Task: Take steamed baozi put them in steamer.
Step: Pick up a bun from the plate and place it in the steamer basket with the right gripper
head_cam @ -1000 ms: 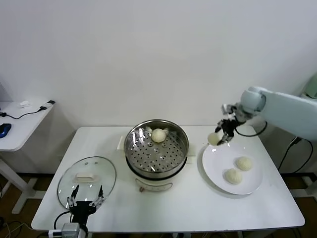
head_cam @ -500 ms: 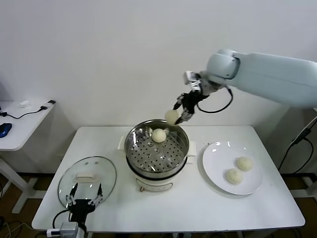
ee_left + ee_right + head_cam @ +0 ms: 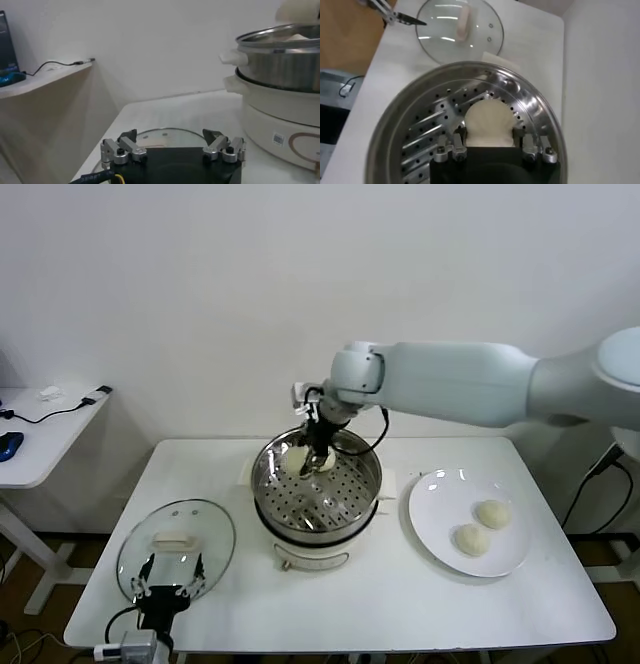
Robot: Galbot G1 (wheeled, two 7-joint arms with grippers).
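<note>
My right gripper point(image 3: 308, 452) is shut on a pale baozi point(image 3: 296, 459), low inside the steel steamer point(image 3: 330, 500) near its back rim. In the right wrist view that baozi point(image 3: 488, 120) sits between the fingers of the right gripper point(image 3: 487, 132), just over the perforated floor of the steamer point(image 3: 420, 135). A second baozi point(image 3: 328, 464) lies in the basket, partly hidden by the gripper. Two more baozi point(image 3: 492, 513) point(image 3: 471, 539) rest on the white plate point(image 3: 437, 509). My left gripper point(image 3: 168, 582) point(image 3: 172, 141) stands open at the near edge of the glass lid.
The glass lid point(image 3: 176, 544) point(image 3: 455, 30) point(image 3: 165, 134) with its white handle lies flat on the white table point(image 3: 400, 604), left of the cooker. The steamer point(image 3: 280, 65) stands on a cream cooker base. A side desk point(image 3: 40, 434) with cables is at the far left.
My right arm has swung left from above the plate, carrying the baozi over the steamer and down into the basket. The left gripper has stayed where it was.
</note>
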